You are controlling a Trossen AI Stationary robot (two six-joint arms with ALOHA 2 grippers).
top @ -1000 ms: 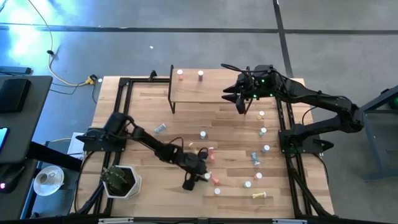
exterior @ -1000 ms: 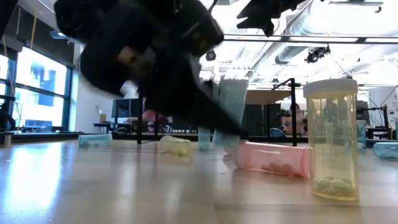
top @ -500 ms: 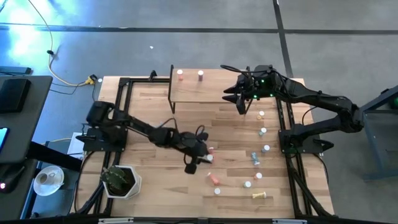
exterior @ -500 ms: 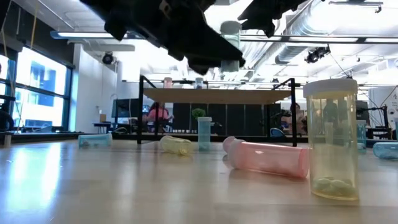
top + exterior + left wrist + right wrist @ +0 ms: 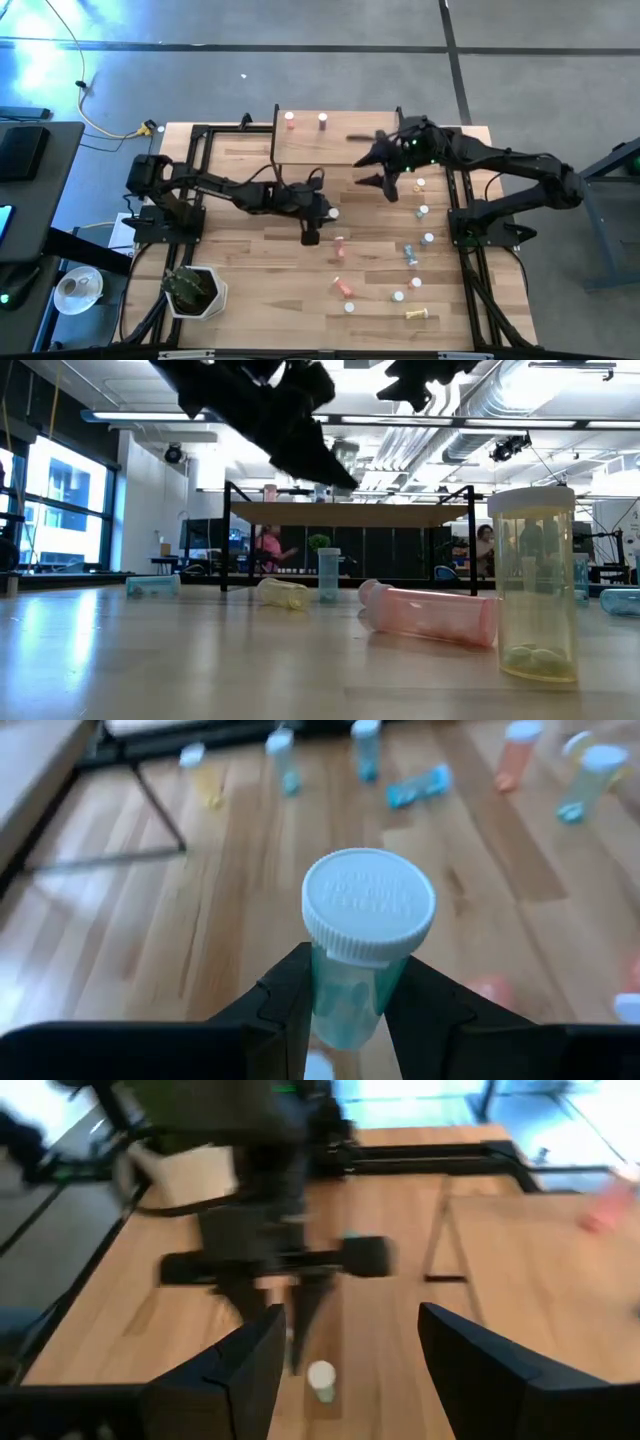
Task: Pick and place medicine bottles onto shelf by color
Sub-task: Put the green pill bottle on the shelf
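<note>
Now, left tool: the left tool (image 5: 311, 232) hangs over the middle of the worktop (image 5: 230, 170), just off the shelf's near edge; a second ago it was low near the front edge, so it has risen and travelled toward the shelf
Left grip: fingers clamped on a teal bottle (image 5: 358, 960) with a white cap; the bottle stands upright between them, carried clear of the wood
Right tool: the right tool (image 5: 384, 165) hovers by the shelf's right end; its fingers (image 5: 236, 1376) are now spread wide with nothing between them, where earlier they sat closer together
Shelf: the shelf (image 5: 330, 150) stands at the back edge of the worktop; two pink bottles (image 5: 290, 120) rest along its far edge, unmoved
Loose bottles: a pink bottle (image 5: 430, 613) lies on its side near the front; a yellow bottle (image 5: 533, 580) stands upright beside it; a row of white-capped bottles (image 5: 424, 211) runs along the right edge; all as before
</note>
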